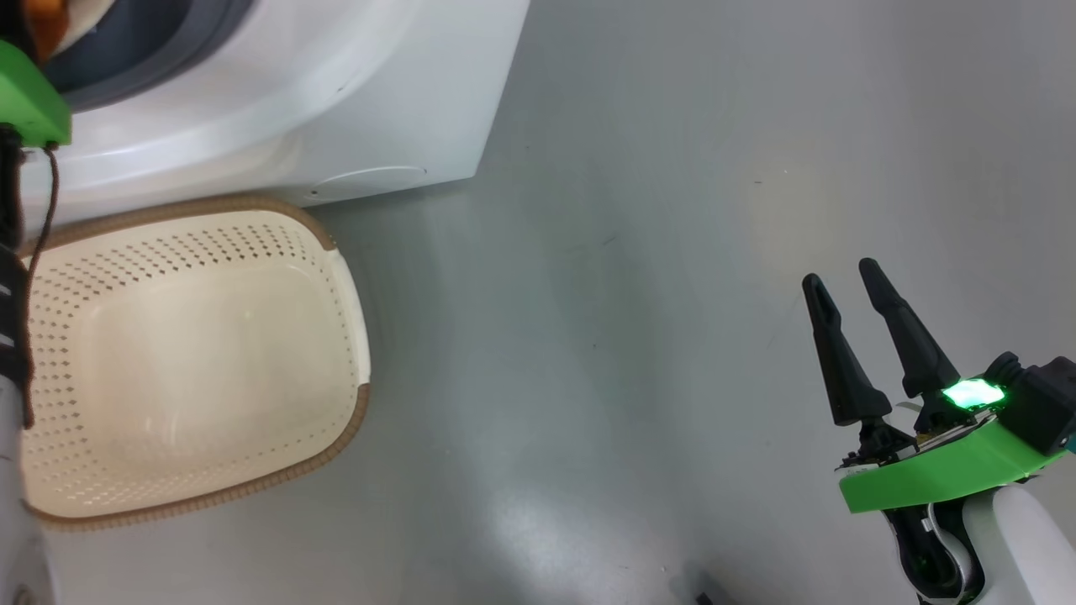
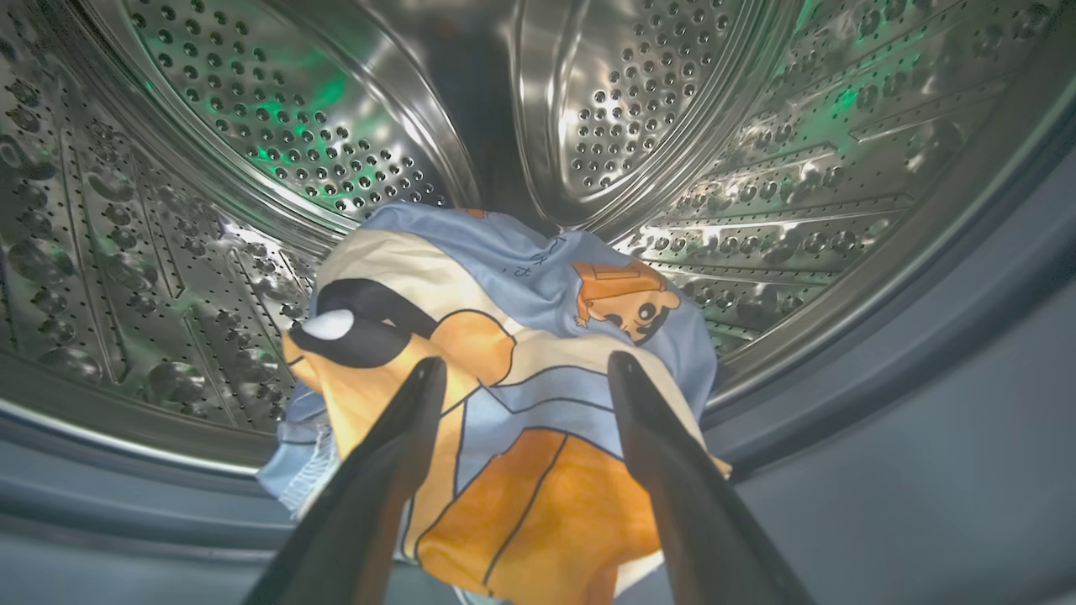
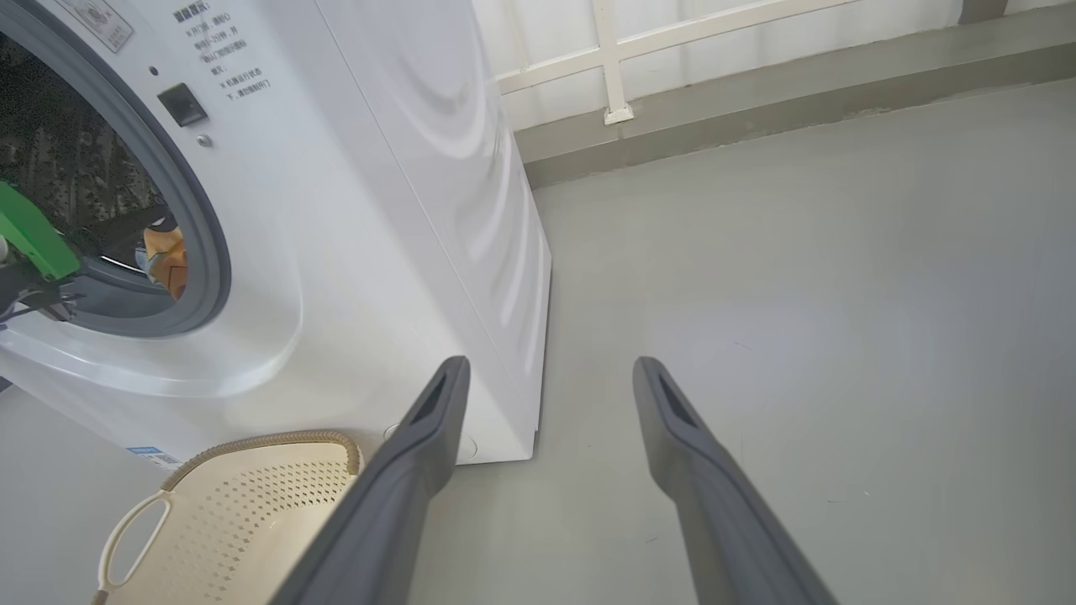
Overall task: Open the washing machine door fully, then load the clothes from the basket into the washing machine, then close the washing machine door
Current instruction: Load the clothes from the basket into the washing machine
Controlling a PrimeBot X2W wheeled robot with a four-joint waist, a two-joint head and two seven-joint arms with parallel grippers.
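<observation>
clothes [image 2: 538,470] in washing machine [image 2: 672,126], left hand [image 2: 525,363] spread

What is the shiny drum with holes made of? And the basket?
The drum looks like polished steel: silvery, mirror-shiny, punched with holes. The basket looks like cream plastic, smooth and slightly glossy; its brown rim looks woven, maybe moulded plastic.

Right gripper [image 1: 841,275]: long tapered black fingers [image 1: 841,361], bright green bracket [image 1: 925,486], glowing green indicator [image 1: 973,392], white forearm [image 1: 1017,529]. Left bracket [image 1: 25,101] green too, brown cable [image 1: 54,176] below.
</observation>
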